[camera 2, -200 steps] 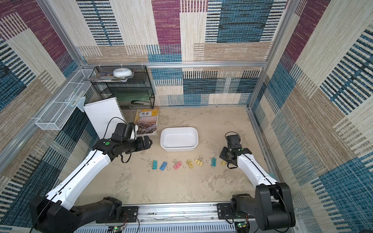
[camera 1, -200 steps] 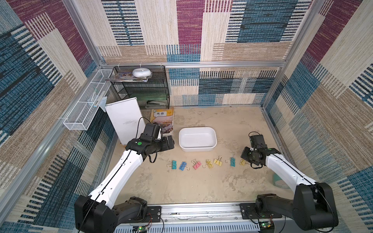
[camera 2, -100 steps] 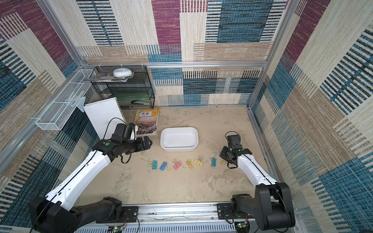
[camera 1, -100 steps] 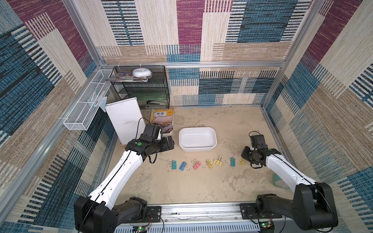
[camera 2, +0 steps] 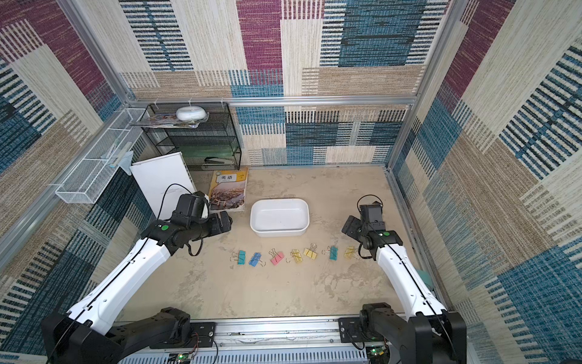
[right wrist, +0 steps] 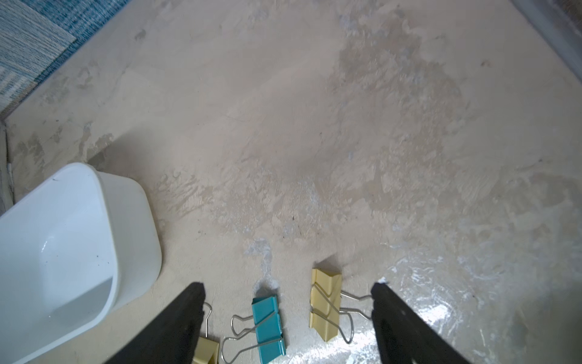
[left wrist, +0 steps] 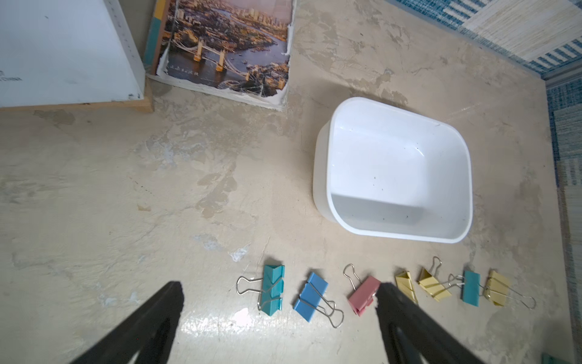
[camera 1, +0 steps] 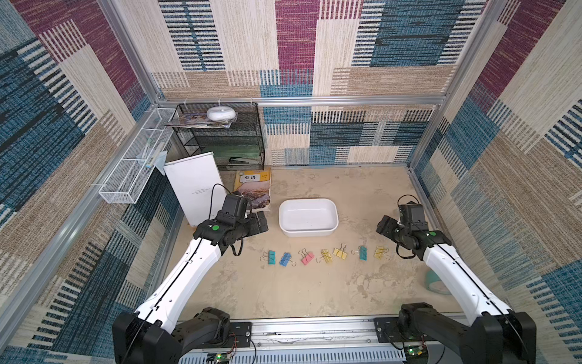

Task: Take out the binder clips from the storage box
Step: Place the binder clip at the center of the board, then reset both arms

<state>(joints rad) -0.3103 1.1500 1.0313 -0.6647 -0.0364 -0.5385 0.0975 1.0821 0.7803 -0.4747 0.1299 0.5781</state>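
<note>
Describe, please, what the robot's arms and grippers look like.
The left arm and right arm have white tapered shells with black joints and bases. A green dot marks each wrist, and a thin black cable loops above it. The left gripper and right gripper are black with flat, tapering fingers.

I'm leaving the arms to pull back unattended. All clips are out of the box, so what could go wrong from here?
1. The open right gripper is well above and beyond the end yellow clip, whose wire handle looks close to one finger in the wrist view; pulling back low might snag and drag it.
2. The left gripper has a finger overlapping the pink clip in its wrist view; a low sweep could knock it askew.
</note>
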